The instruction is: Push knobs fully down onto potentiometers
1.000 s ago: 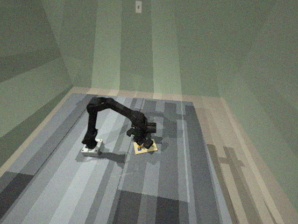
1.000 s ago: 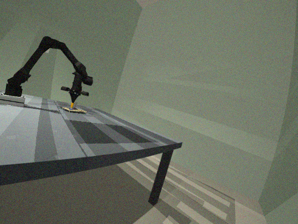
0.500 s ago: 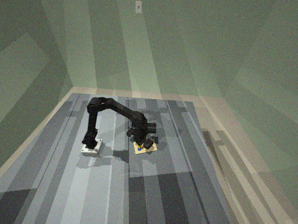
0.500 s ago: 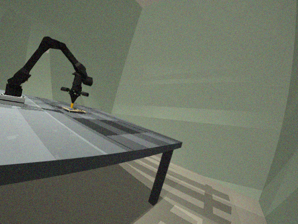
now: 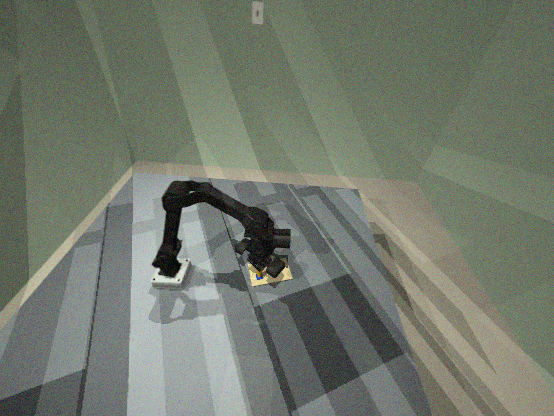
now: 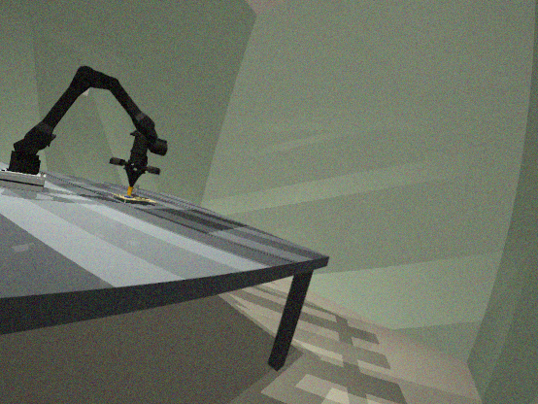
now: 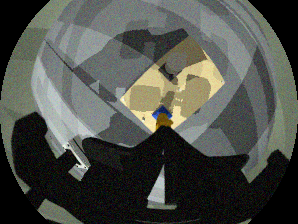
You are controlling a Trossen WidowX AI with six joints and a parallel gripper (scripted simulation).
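The cream circuit board (image 5: 272, 281) (image 6: 147, 200) (image 7: 214, 71) lies low on the table under the arm. An orange knob (image 6: 129, 190) (image 7: 163, 121) stands upright over a blue potentiometer (image 5: 259, 277) (image 7: 161, 111) near one board edge. My gripper (image 6: 130, 185) (image 7: 164, 128) is shut, its fingertips together at the top of the orange knob, with no knob visible between them. Whether the orange knob sits against its potentiometer cannot be told. A round grey knob (image 7: 175, 62) on a dark body shows farther across the board in the wrist view; its height is unclear.
The arm's white base plate (image 5: 170, 281) (image 6: 24, 180) stands on the table, left of the board in the top view. Striped shadows cross the table (image 5: 180, 360) (image 6: 160, 267) and board. The table's corner shows at the right in the exterior view.
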